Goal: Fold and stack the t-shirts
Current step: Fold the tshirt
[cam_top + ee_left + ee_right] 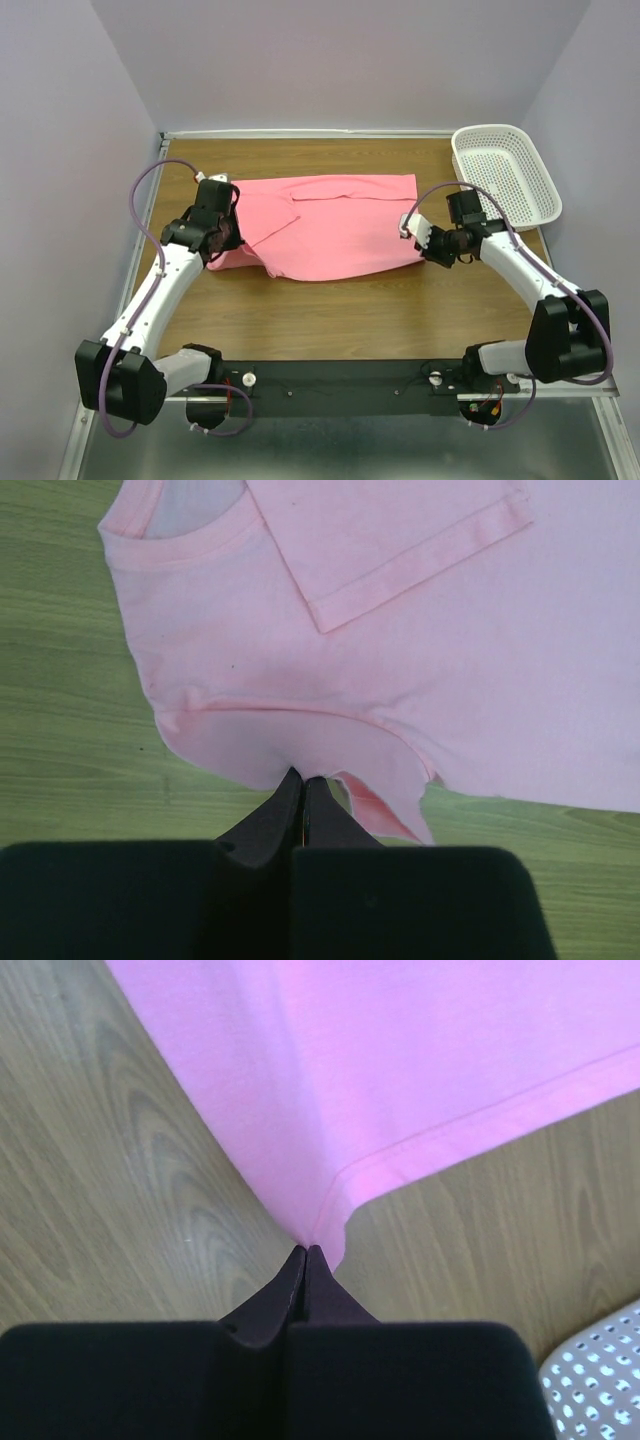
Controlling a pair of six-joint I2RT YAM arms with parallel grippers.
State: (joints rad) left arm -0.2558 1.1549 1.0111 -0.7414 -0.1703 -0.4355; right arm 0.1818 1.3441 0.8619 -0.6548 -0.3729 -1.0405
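From above, the t-shirt [330, 225] lies spread on the table [330, 320]. Left wrist: the left gripper [303, 780] is clamped on its near edge, thinly, I think. Right wrist: the right gripper [308, 1252] pinches the hem corner closed; uneven pulling could slip it.

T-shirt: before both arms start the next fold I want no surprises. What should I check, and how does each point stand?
1. Left gripper shut on the t-shirt edge: ok.
2. Right gripper shut on the hem corner: ok.
3. Sleeve folded in over the body: ok.
4. How many layers the left gripper holds: cannot tell.
5. Basket apart from the cloth: ok.
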